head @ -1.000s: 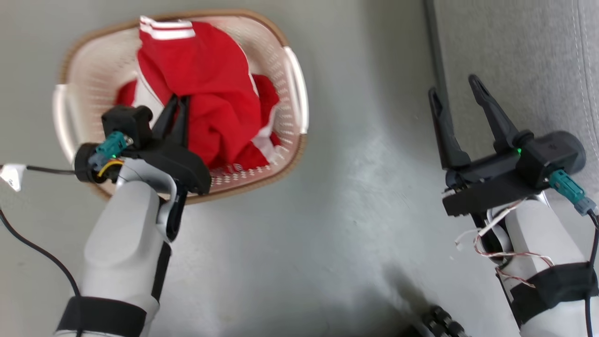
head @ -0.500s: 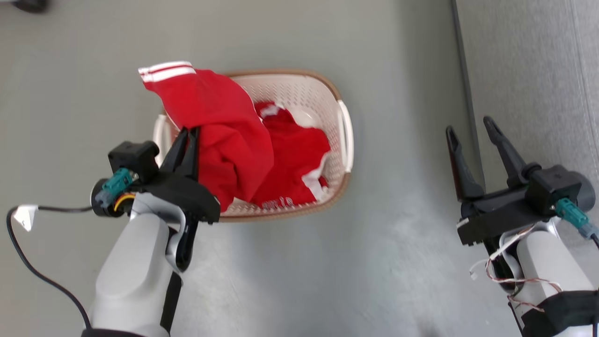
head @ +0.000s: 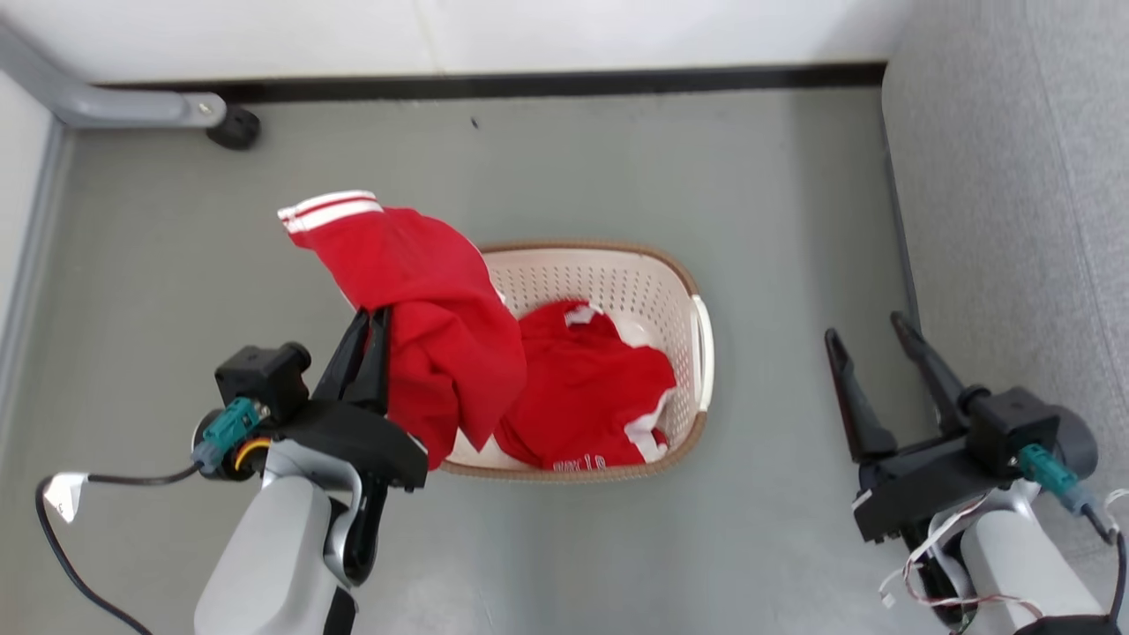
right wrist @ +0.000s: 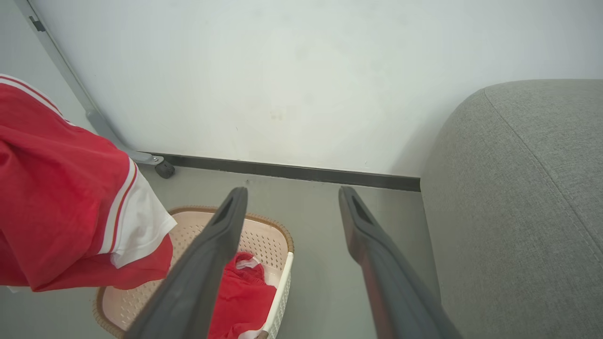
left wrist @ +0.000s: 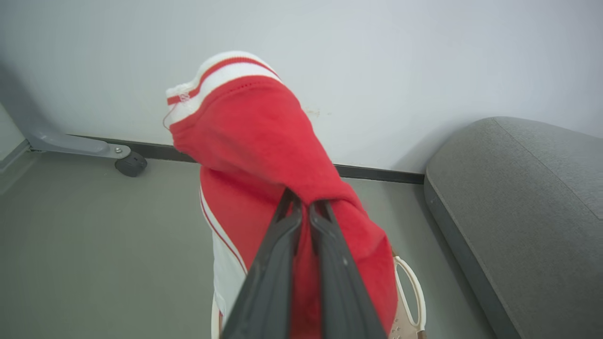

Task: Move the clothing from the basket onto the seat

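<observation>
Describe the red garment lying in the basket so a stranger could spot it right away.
Left of the grey seat, a cream basket stands on the floor. The garment lies crumpled inside it, white lettering at its near edge. Unlike the other garment, which hangs from the left pincer, nothing holds it.

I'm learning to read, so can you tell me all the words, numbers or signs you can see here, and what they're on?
White lettering on the red garment lying in the basket: too blurred to read.
Hanging garment in the left gripper: white stripes, no letters visible.
Nothing else here carries readable text.
</observation>
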Robot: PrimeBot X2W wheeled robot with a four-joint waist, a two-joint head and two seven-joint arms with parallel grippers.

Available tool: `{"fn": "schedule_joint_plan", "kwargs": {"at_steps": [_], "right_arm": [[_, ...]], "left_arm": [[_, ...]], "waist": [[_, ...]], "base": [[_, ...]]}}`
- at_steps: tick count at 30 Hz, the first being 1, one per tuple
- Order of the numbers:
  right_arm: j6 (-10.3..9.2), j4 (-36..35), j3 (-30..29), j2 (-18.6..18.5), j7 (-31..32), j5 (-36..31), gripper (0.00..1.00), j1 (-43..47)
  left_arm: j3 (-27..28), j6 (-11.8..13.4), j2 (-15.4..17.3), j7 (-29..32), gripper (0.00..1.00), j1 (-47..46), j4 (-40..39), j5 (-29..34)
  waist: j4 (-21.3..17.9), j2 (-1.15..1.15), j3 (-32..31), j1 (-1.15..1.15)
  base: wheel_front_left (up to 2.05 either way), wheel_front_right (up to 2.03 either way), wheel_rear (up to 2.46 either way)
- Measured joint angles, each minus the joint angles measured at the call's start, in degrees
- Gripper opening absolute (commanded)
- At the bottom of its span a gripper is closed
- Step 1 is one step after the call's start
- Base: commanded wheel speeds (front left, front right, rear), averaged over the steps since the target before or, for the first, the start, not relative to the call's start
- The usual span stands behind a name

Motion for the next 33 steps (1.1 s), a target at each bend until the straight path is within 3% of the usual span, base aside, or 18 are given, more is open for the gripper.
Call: {"fn": "schedule_joint_plan", "kwargs": {"at_steps": [14, 21, 33], "right_arm": [[0.00, 0.8, 7.0, 0.6, 0.0, 2.6, 1.00, 6.1], [0.01, -1.1, 13.4, 0.9, 0.0, 3.5, 1.00, 9.1], [0.01, -2.3, 23.8, 1.8, 0.0, 5.4, 1.00, 5.5]], "left_arm": [[0.3, 0.0, 0.8, 0.0, 0.00, 11.2, -4.3, 0.0], [0.0, 0.0, 2.1, 0.0, 0.00, 16.3, -8.7, 0.2], [-2.2, 0.0, 2.2, 0.0, 0.00, 17.1, -15.8, 1.7]], "waist": [[2.5, 0.00, -12.2, 0.00], [3.3, 0.00, -17.6, 0.00], [5.2, 0.01, -20.6, 0.01]], "base": [[0.00, 0.00, 0.00], [0.00, 0.00, 0.00], [0.00, 0.00, 0.00]]}}
